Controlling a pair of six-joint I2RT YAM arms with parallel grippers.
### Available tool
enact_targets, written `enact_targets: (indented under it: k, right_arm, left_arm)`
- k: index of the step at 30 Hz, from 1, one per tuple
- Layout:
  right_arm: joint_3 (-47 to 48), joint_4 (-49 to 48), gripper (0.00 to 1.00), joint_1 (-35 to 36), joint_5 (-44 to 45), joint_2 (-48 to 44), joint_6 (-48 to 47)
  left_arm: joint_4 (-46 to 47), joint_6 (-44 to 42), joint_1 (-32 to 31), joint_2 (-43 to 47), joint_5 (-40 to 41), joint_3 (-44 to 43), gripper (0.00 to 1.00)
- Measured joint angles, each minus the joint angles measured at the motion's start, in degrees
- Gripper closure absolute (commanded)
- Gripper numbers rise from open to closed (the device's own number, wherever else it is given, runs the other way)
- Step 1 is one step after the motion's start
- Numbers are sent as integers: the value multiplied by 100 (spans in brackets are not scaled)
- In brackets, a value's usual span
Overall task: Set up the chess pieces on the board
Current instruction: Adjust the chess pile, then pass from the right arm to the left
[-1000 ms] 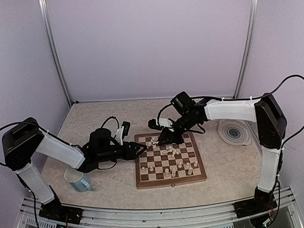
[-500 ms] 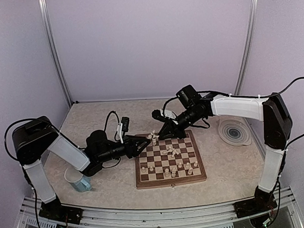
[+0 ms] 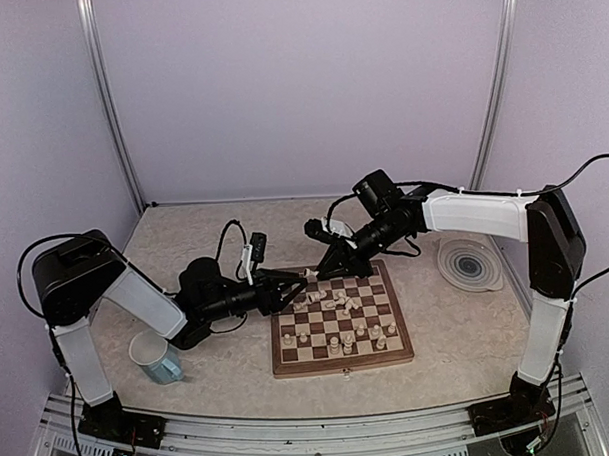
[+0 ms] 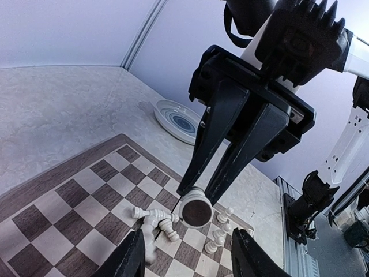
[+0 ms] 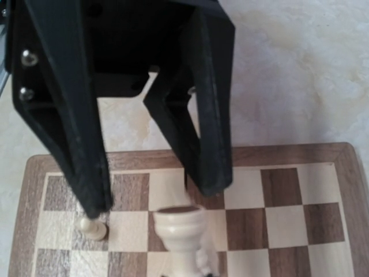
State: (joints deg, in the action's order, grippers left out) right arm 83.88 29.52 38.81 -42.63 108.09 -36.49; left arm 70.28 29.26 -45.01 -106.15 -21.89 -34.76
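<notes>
Two arms, change: against a second ago the right gripper [image 3: 319, 274] has only risen a little over the far-left corner of the board [image 3: 339, 366]. The left gripper [image 3: 293, 285] has come forward from the board's left edge toward the same corner, its elbow risen.
Last half second: the right arm has hardly moved. The left jaws are a little nearer the right ones, and the two sets of tips almost meet in the top view.
Right jaws: nearly closed on the cream piece [image 5: 177, 228], which shows blurred at their tips in the right wrist view. In the left wrist view both tips end at the rim of its dark round base, which faces that camera. They grip it.
Left jaws: wide apart with nothing between them, well above the board and pointing toward that piece.
Chess pieces [image 3: 339, 303]: several lie toppled in a heap at mid-board, and a loose line stands upright on the two near rows. One small piece [image 5: 92, 228] stands upright near the left border, beside one left fingertip in the right wrist view.
Bench [image 3: 230, 386]: carries the board, a ringed plate [image 3: 468, 264] to its right, and a pale cup [image 3: 154, 357] near the left arm's base.
</notes>
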Motion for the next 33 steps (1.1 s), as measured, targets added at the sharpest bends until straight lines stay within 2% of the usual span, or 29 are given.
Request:
enact_targets:
  k: [12, 19, 33]
  right_arm:
    - [0, 2, 100, -39, 153, 2, -15]
    - [0, 20, 100, -42, 463, 2, -157]
    - [-4, 26, 99, 11, 763, 2, -334]
  left_arm:
    - [-249, 28, 76, -79, 264, -96, 54]
    - [-645, 315, 92, -136, -155, -625, 55]
    - [-984, 739, 101, -358, -549, -935, 68]
